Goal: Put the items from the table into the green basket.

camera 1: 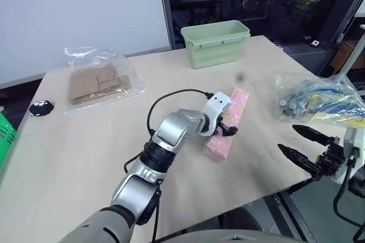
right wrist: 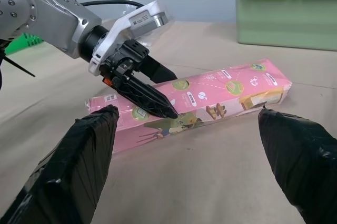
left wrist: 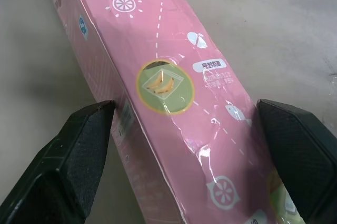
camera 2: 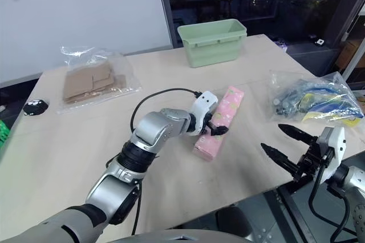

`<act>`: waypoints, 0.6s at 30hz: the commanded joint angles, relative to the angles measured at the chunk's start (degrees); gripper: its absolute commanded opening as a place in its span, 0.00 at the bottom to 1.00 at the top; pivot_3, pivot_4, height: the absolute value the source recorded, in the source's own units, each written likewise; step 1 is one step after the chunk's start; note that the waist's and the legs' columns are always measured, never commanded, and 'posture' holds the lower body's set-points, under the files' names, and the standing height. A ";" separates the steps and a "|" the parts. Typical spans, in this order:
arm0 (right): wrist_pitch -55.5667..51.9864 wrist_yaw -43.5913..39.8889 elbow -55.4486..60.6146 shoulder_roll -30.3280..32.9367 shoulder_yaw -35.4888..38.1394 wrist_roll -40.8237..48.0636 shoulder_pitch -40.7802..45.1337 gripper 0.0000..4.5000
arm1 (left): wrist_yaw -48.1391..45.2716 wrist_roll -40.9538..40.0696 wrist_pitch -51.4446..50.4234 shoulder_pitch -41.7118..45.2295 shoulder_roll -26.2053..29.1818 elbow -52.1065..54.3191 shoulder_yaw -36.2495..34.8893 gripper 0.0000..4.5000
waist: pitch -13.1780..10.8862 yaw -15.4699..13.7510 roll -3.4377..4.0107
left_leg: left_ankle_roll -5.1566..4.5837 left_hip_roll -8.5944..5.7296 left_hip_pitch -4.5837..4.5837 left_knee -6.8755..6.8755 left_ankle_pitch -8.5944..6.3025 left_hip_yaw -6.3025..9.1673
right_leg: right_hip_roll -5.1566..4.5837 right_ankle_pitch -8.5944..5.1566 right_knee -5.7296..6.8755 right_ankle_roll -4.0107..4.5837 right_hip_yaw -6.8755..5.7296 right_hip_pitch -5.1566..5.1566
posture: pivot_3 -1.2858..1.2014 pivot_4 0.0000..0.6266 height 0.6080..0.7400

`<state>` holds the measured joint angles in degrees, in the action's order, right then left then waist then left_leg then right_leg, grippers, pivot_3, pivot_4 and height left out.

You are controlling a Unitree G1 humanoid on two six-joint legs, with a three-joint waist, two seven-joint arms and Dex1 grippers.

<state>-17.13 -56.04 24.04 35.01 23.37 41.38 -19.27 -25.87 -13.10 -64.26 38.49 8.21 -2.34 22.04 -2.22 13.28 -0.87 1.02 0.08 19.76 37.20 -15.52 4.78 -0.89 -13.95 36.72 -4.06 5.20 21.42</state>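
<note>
Black fingers of the right gripper (camera 1: 301, 142) stand spread wide with nothing between them at the lower right of the frame. Centre frame, the left gripper (camera 1: 226, 124) straddles the long pink rectangular pack with printed pattern (camera 1: 228, 123), fingers apart on either side, not clamped. That pack lies flat on the light beige matte table (camera 1: 85, 146), below the pale green solid-walled tub (camera 1: 215, 41)
</note>
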 commanded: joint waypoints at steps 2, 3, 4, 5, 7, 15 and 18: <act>0.75 0.28 2.25 0.57 0.40 0.38 1.00 1.00 | 0.52 1.65 -1.73 -2.13 0.26 -4.58 2.34 0.65 | 0.14 -0.08 0.00 | 0.00 -0.01 0.00 0.00 0.00 0.00 | -0.01 0.00 -0.02 0.00 0.00 -0.05 | 0.42 0.00 1.00; 0.73 0.34 2.28 0.60 0.34 0.37 1.05 1.00 | 0.56 1.71 -1.76 -2.18 0.23 -4.63 2.33 0.57 | 0.16 -0.14 0.02 | 0.00 -0.02 -0.01 0.00 0.00 0.02 | -0.02 0.00 -0.06 0.00 0.00 -0.11 | 0.42 0.00 1.00; 0.75 0.35 2.20 0.62 0.31 0.34 1.14 1.00 | 0.61 1.83 -1.73 -2.20 0.16 -4.78 2.30 0.47 | 0.17 -0.14 0.03 | 0.01 -0.04 -0.03 0.00 0.00 0.06 | -0.02 0.00 -0.13 0.00 0.00 -0.20 | 0.42 0.00 1.00; 0.78 0.35 2.14 0.64 0.30 0.33 1.18 1.00 | 0.60 1.98 -1.72 -2.21 0.09 -4.88 2.24 0.40 | 0.20 -0.15 0.07 | 0.01 -0.04 -0.04 0.02 0.00 0.06 | -0.02 0.00 -0.15 0.00 0.00 -0.20 | 0.42 0.00 1.00; 0.85 0.26 1.99 0.68 0.30 0.30 1.27 1.00 | 0.56 2.40 -1.60 -2.23 -0.11 -5.20 2.05 0.27 | 0.22 -0.24 0.11 | 0.00 -0.05 -0.02 0.09 0.00 0.06 | -0.03 -0.01 -0.24 0.00 0.00 -0.20 | 0.42 0.00 1.00; 1.10 -0.57 1.13 0.84 0.44 0.32 1.78 1.00 | -0.26 3.70 1.19 -1.39 -0.27 -5.32 1.29 0.27 | 0.27 -1.09 0.19 | -0.11 -0.11 0.09 0.06 -0.06 0.06 | -0.09 -0.05 -0.49 -0.10 0.00 -0.27 | 0.42 0.00 1.00; 1.02 -0.79 0.98 0.92 0.51 0.44 2.05 1.00 | -0.06 4.38 3.34 0.24 0.51 -5.25 -0.17 0.27 | 0.25 -1.55 0.20 | -0.11 -0.11 0.09 0.06 -0.06 0.06 | -0.09 -0.05 -0.49 -0.10 0.00 -0.26 | 0.42 0.00 1.00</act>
<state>-17.14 -56.39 23.96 35.28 23.22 41.22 -18.04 -26.60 -10.53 -61.69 38.36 8.28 -5.62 20.88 -1.97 11.72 -0.68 0.90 -0.04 19.85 37.26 -15.58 4.83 -0.98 -14.00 36.23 -4.15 5.20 21.15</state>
